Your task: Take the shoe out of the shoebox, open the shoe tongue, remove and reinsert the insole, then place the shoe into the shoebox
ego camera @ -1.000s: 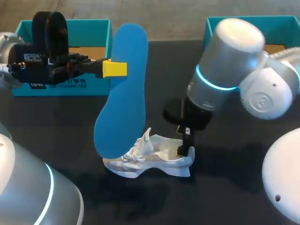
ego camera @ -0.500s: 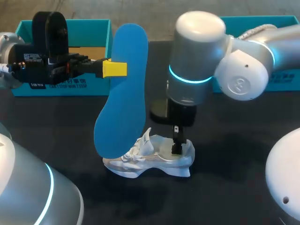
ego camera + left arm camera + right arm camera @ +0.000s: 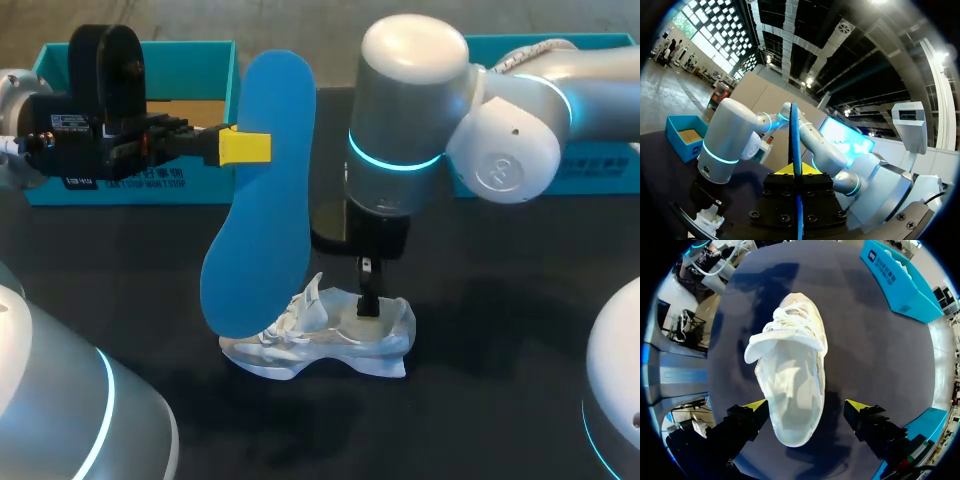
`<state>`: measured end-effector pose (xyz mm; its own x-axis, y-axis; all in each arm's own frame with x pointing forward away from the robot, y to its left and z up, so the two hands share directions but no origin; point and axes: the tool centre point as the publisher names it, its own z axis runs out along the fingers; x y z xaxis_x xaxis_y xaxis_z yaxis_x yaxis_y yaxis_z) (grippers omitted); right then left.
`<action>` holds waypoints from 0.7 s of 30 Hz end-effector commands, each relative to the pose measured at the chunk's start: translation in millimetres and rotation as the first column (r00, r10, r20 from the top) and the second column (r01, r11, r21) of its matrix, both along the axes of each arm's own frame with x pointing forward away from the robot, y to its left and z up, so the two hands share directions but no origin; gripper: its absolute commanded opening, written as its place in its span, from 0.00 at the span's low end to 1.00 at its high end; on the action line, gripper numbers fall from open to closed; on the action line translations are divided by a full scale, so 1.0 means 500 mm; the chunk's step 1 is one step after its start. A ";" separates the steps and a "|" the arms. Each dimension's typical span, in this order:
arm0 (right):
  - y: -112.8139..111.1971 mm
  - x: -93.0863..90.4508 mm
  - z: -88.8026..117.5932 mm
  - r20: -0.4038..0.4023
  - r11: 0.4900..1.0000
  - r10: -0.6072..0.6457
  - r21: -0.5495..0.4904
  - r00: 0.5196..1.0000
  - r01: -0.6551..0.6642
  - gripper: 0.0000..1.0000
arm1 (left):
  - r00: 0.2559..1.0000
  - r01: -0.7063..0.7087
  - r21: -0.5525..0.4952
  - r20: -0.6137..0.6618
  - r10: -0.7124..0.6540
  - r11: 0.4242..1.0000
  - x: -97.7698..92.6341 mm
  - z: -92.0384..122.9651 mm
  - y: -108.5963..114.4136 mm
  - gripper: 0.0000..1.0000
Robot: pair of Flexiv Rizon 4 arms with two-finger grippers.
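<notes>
Soft, even light falls from overhead onto the dark table (image 3: 500,330), which absorbs most of it and shows only a faint sheen. The white shoe (image 3: 320,340) stands out brightly and casts a weak, diffuse shadow just beside its sole. The right arm (image 3: 410,110) has a broad pale highlight on its rounded top and a glowing cyan ring. The blue insole (image 3: 265,200) is evenly lit, without glare. In the right wrist view the shoe's inside looks almost washed out, while the right gripper (image 3: 807,407) stays dark
</notes>
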<state>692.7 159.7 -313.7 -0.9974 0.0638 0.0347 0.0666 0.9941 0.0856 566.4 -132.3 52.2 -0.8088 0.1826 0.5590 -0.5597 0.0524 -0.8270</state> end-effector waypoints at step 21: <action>0.018 0.086 0.002 0.100 0.999 -0.038 0.035 0.994 0.035 1.00 | 1.000 0.000 0.000 0.001 0.000 1.000 0.000 -0.001 0.000 0.00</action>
